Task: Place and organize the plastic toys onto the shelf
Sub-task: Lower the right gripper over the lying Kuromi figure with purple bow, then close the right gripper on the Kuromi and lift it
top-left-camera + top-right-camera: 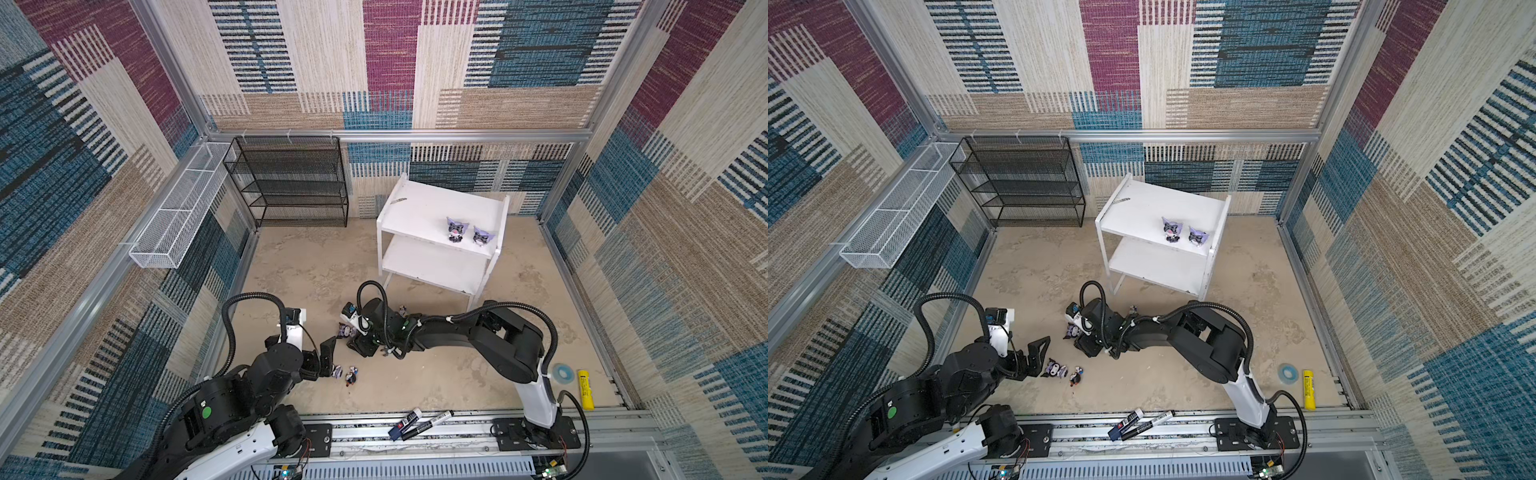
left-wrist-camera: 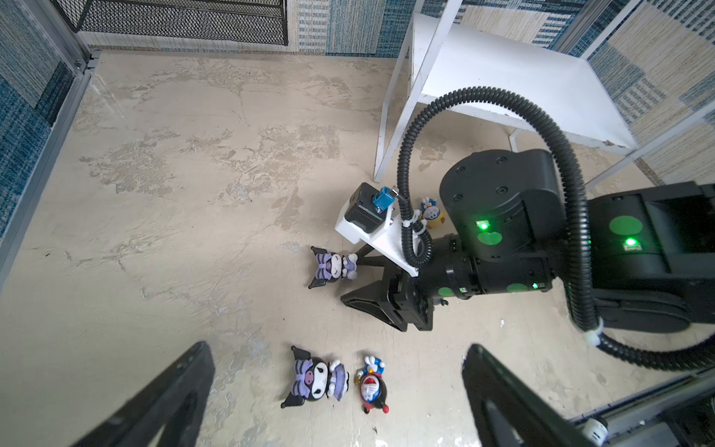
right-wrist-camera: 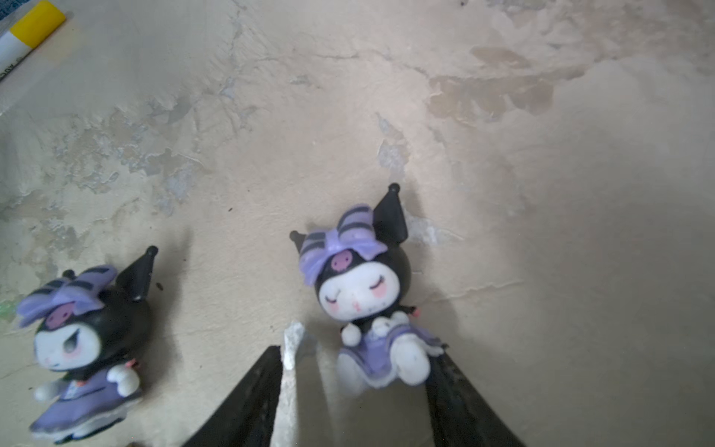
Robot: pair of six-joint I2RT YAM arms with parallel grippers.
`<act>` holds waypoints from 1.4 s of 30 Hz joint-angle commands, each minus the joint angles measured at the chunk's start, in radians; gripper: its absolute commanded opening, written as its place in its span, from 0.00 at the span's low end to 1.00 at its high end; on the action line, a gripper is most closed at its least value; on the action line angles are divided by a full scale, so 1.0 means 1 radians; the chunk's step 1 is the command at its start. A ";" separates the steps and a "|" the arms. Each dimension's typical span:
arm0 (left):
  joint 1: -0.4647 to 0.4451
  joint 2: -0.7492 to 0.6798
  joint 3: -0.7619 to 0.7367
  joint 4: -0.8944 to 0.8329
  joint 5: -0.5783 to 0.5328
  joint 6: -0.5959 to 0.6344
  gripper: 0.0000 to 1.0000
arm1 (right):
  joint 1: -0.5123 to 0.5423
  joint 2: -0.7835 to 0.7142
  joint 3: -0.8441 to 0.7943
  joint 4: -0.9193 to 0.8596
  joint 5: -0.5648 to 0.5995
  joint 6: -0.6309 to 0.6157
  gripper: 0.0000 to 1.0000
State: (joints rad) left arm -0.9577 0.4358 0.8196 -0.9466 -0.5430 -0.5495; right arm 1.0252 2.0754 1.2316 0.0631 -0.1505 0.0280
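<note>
Now my right end effector (image 3: 356,354) straddles the skirt of a black-hooded toy (image 3: 360,286) lying on the surface just in front of the shelf (image 1: 419,203), jaws part apart, one touching, other with a gap, not clamped. Risk: off-centre squeeze on that low, rounded skirt may pivot or squirt it out. My left end effector (image 2: 339,345) gapes wide, empty.

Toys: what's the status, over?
Left gripper open. Right gripper straddles closed-eyed figurine, not yet clamped. Two lilac-hooded figurines on white shelf. Neighbouring figurine lies apart.
</note>
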 commanded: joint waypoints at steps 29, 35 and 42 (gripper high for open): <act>-0.001 -0.001 -0.006 0.026 -0.016 0.018 0.99 | -0.020 0.092 0.088 -0.005 0.020 -0.191 0.75; 0.000 -0.009 -0.004 0.022 -0.018 0.013 0.99 | -0.017 0.093 0.100 -0.005 -0.009 -0.218 0.57; -0.001 -0.009 -0.009 0.031 -0.011 0.016 0.99 | 0.003 0.021 -0.003 0.101 0.009 -0.165 0.41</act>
State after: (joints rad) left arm -0.9577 0.4244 0.8135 -0.9455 -0.5434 -0.5468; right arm 1.0199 2.1246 1.2613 0.1230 -0.1463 -0.1711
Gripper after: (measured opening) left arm 0.986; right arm 0.425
